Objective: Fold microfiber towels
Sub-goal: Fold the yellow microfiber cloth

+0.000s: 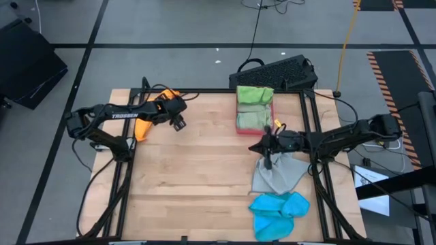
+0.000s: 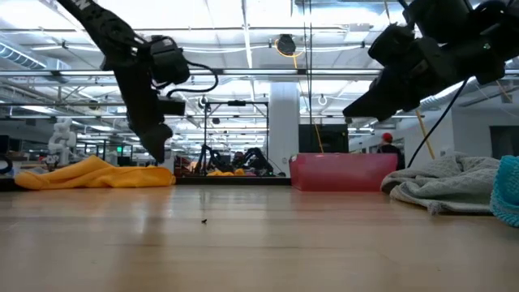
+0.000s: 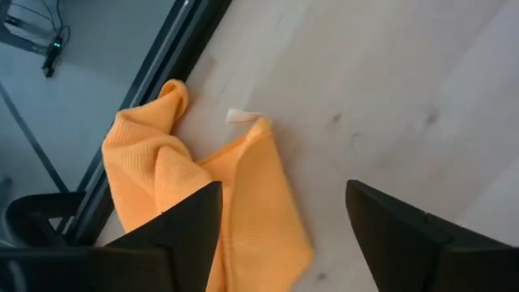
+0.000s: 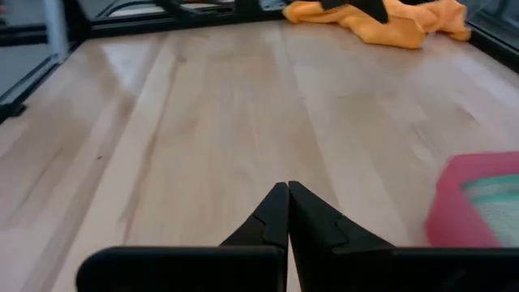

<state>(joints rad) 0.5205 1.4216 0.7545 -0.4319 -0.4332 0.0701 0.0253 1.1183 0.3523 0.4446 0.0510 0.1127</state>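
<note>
Hovering our left gripper point(image 3: 280, 235), jaws apart, over the orange towel point(image 1: 145, 124) at upper left, we should pinch one corner cleanly; right gripper point(image 4: 287, 212) waits, jaws together.

Left hand point(image 1: 178, 124) beside orange towel point(image 1: 144, 126)

orange towel point(image 1: 144, 126) | grey towel point(image 1: 279, 175) | blue towel point(image 1: 278, 212) | pink-red tray point(image 1: 253, 122)
</note>
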